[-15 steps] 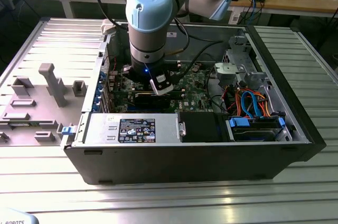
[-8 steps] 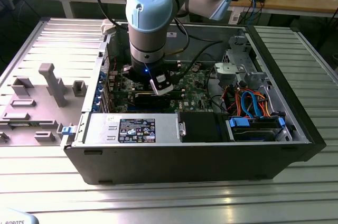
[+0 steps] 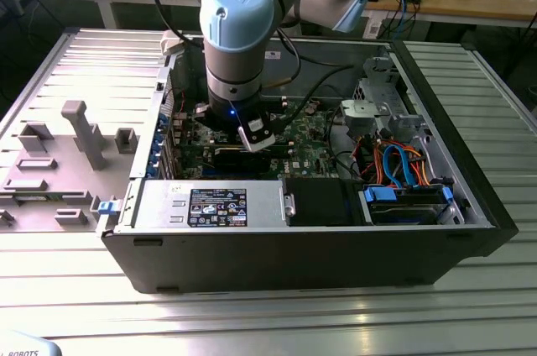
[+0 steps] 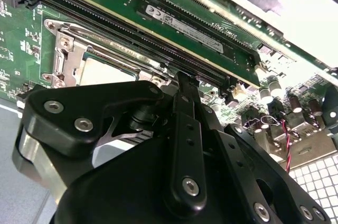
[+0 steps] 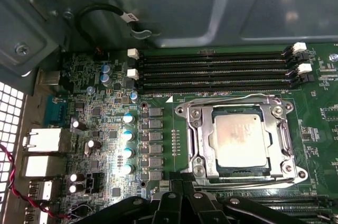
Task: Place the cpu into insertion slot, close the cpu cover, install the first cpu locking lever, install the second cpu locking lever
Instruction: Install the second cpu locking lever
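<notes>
The cpu [image 5: 240, 139], a silvery-grey square, lies flat in the insertion slot [image 5: 300, 174] on the green board. The silver cpu cover [image 5: 197, 140] is down around it, framing its top. Thin wire levers [image 5: 227, 99] run along the socket's edges; whether they are latched I cannot tell. My gripper [image 5: 182, 186] hovers beside the socket's edge, its black fingers [image 5: 170, 198] together with nothing between them. In the second wrist view the gripper [image 4: 182, 78] stands just next to the cpu [image 4: 103, 72] and cover [image 4: 70, 49]. In the exterior view the gripper [image 3: 252, 133] reaches down into the open computer case.
Long black memory slots [image 5: 211, 71] lie just past the socket, one holding a green module [image 4: 185, 23]. Capacitors [image 5: 128, 135] and rear ports [image 5: 45, 139] crowd one side. The case holds a power supply [image 3: 210, 205], drive cage [image 3: 377, 104] and coloured cables [image 3: 403, 163]. A grey fixture tray [image 3: 67, 146] sits outside.
</notes>
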`<state>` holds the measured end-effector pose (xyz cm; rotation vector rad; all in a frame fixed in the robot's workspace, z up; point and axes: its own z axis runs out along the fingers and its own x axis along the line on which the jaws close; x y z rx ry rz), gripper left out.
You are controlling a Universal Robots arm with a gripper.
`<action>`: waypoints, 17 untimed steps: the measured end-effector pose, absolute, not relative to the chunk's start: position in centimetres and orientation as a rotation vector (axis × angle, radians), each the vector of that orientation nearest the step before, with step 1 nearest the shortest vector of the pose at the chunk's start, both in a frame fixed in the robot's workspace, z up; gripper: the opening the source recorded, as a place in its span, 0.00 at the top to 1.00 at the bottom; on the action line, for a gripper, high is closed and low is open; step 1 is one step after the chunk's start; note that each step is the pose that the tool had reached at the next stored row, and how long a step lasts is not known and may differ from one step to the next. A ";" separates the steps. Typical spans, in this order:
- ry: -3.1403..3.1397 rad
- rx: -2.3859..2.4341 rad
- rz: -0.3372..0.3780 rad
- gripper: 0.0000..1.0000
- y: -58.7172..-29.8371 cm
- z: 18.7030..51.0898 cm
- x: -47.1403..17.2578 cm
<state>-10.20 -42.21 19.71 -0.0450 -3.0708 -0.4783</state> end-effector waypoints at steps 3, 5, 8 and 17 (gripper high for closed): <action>-3.070 -0.045 -0.482 0.89 -42.2 19.6 -10.2; -3.070 -0.045 -0.484 0.89 -42.2 19.5 -10.2; -3.070 -0.045 -0.485 0.89 -42.2 19.4 -10.2; -3.072 -0.045 -0.473 0.89 -42.2 19.9 -10.3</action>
